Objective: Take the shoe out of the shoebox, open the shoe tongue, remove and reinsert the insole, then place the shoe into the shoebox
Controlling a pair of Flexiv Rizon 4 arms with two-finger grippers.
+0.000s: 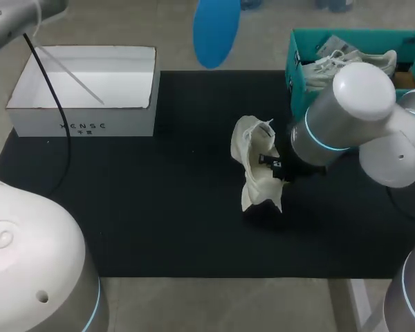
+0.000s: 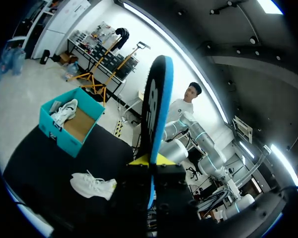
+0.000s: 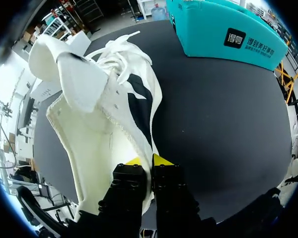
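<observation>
Midway, the right jaws pinched the white shoe (image 1: 257, 166) by its side wall, propping it mouth-open near the centre of the black mat (image 1: 159, 221), apparently so the insole could slide back in. The left jaws were pressed on the blue insole (image 1: 216, 31), held edge-on high at 12 o'clock, clear of everything below. The teal shoebox (image 1: 296, 86), another shoe (image 1: 346, 61) inside, sat at 2 o'clock, just behind the right arm (image 1: 339, 117); a white box (image 1: 83, 123) lay at 10 o'clock. Open mat stretched from 6 to 9 o'clock.
</observation>
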